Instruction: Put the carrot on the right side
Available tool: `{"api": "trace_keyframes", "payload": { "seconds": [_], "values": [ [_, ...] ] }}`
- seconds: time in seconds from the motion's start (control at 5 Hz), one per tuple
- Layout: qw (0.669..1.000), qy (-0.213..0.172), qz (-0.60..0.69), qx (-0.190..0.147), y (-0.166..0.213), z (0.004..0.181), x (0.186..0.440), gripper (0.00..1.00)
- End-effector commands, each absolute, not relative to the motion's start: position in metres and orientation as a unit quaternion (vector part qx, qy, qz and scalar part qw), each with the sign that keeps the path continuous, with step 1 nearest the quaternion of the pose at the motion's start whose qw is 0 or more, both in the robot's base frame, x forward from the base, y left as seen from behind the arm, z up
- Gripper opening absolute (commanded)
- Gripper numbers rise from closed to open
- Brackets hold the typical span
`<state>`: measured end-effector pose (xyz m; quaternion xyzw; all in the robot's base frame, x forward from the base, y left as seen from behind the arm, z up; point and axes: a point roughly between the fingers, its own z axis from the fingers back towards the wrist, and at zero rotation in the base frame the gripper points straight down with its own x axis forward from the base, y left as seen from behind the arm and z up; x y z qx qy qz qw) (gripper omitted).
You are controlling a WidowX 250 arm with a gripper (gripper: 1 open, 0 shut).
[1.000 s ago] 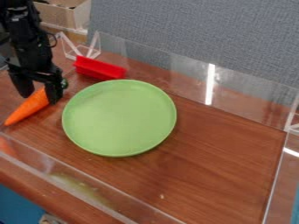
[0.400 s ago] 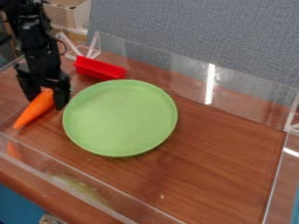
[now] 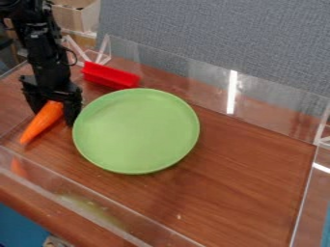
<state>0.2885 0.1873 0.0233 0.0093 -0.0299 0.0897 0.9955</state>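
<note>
Now grasp the carrot.
Your tool stands spread over its stem end, left of the green plate. Centre both fingers before closing, then carry rightward.

The end effector has sunk lower over the carrot, which has shifted slightly right.

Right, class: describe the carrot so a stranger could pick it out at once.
Find the round green plate on the wooden table. Just left of it, under the black gripper, lies the carrot. It is orange and tapered, unlike the red block behind.
</note>
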Motion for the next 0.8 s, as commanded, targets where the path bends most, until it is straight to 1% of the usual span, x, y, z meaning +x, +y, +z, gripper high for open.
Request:
{"api": "trace_keyframes", "payload": {
  "seconds": [0.0,0.2,0.4,0.6],
  "values": [
    [0.995,-0.052,0.088,0.021,0.192,0.036,0.297,0.00],
    [0.993,-0.064,0.092,0.020,0.187,0.052,0.295,0.00],
    [0.991,-0.085,0.097,0.017,0.179,0.080,0.293,0.00],
    [0.991,-0.110,0.082,0.009,0.151,0.115,0.292,0.00]
  ]
}}
